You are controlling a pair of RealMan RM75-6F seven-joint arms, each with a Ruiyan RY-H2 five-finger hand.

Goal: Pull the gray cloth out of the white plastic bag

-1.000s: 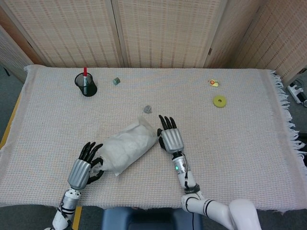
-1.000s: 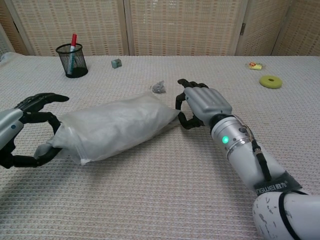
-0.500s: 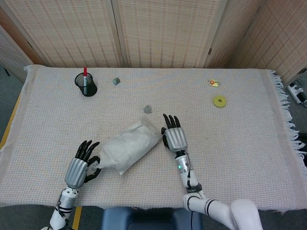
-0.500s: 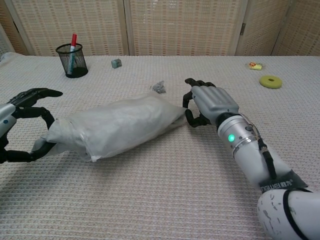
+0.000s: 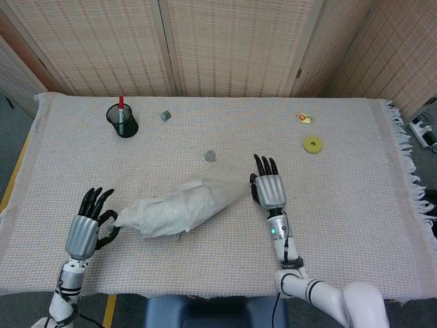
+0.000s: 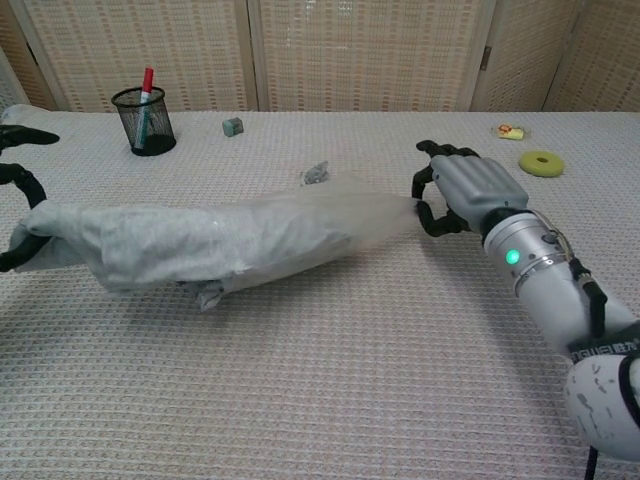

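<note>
Gray cloth (image 6: 120, 240) lies half drawn from the white plastic bag (image 5: 212, 195) on the table (image 5: 355, 198), its free end pinched by the left hand (image 5: 87, 229). At the bag's far end, the right hand (image 6: 462, 195) clamps the plastic. Should that thin plastic slip loose, the bag would likely drag along with the cloth.
</note>
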